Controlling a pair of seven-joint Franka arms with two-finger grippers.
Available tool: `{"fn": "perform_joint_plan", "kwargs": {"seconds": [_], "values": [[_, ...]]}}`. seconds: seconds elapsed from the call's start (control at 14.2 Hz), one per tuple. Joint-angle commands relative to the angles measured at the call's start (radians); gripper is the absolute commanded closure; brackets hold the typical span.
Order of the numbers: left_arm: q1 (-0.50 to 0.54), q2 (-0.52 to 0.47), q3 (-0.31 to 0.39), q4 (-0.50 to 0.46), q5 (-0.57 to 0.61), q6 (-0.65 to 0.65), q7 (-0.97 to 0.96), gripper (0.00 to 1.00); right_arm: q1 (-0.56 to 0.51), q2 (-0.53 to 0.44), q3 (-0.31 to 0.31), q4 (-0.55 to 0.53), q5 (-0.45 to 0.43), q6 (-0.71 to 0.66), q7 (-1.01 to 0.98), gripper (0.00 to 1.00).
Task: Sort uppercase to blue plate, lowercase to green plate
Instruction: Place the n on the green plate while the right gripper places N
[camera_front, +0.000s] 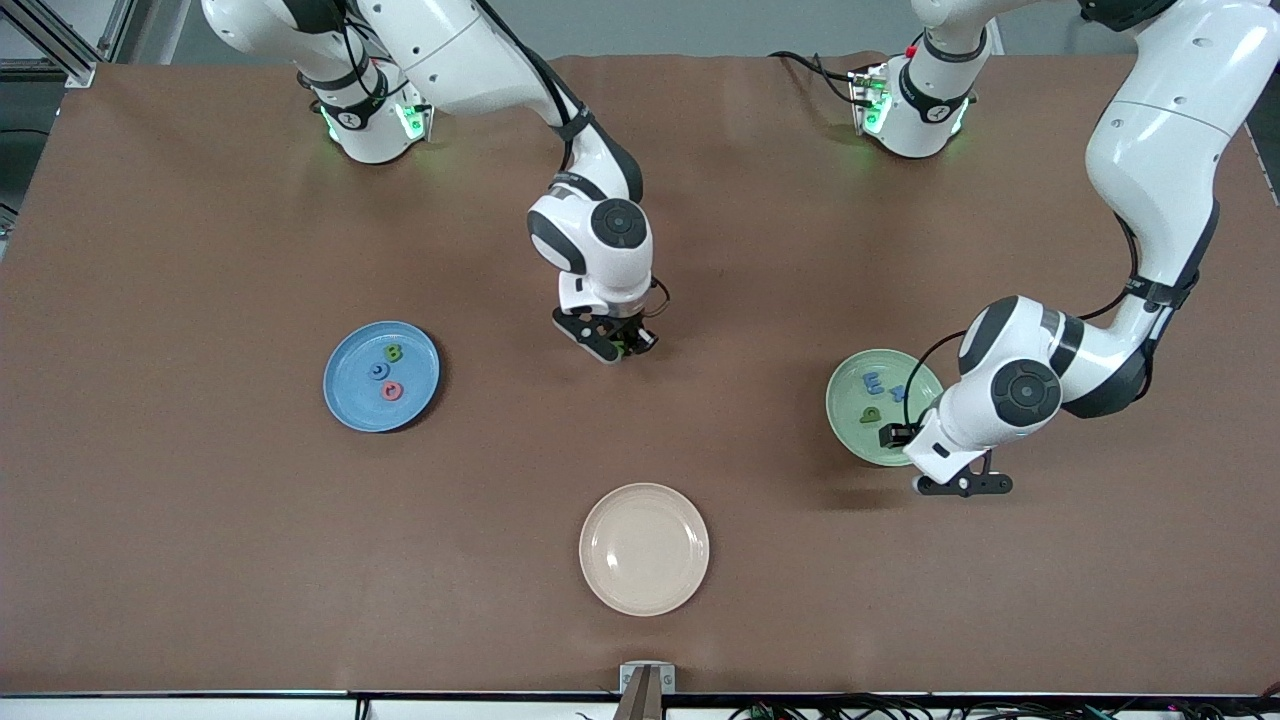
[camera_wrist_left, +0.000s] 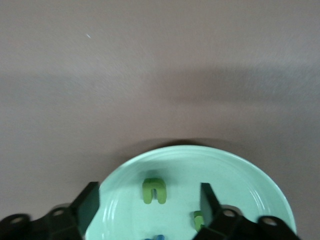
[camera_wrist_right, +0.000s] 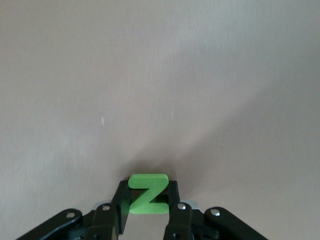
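- Front view: the right gripper (camera_front: 618, 345) sits just above the frame's centre, low over the bare brown table (camera_front: 200, 220), its fingers pinching a green N (camera_front: 621, 349) that barely shows between them.
- The blue plate (camera_front: 345, 410) lies at centre-left of the frame and holds a green B (camera_front: 394, 352), a blue G (camera_front: 378, 371) and a red Q (camera_front: 391, 391), close together.
- The green plate (camera_front: 850, 425) lies at centre-right, partly under the left arm; on it show a blue E (camera_front: 874, 382), a blue x (camera_front: 897, 390) and a green 9 (camera_front: 870, 414).
- The left gripper (camera_front: 962, 485) hangs over the table at that plate's lower-right edge.
- A cream plate (camera_front: 643, 590) lies at lower centre of the frame, nothing on it.
- Left wrist view: the left gripper (camera_wrist_left: 150, 202) fills the bottom edge, its fingers (camera_wrist_left: 89, 202) spread wide with nothing between them. The green plate (camera_wrist_left: 220, 162) takes up the lower middle, with a green u (camera_wrist_left: 154, 190) on it between the fingers; another green piece and a blue one peek out at the bottom edge.
- Right wrist view: at bottom centre the right gripper (camera_wrist_right: 148, 197) has its fingers (camera_wrist_right: 120, 202) pressed on the N (camera_wrist_right: 147, 193), bare table filling the rest.
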Motion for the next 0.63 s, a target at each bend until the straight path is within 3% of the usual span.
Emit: {"fn": "perform_joint_plan", "kwargs": {"seconds": [0.0,0.28,0.56], "values": [[0.006,-0.109,-0.018,-0.016,-0.015,-0.075,-0.006,0.0,-0.12,-0.02,0.008,-0.006,-0.005,-0.107,-0.237,1.0],[0.028,-0.235,-0.024,-0.013,-0.029,-0.193,0.017,0.0,-0.275,-0.104,0.007,-0.016,-0.005,-0.302,-0.577,1.0],[0.14,-0.359,-0.063,-0.004,-0.203,-0.225,0.19,0.0,-0.411,-0.174,0.005,-0.022,-0.005,-0.429,-0.845,0.99]]}}
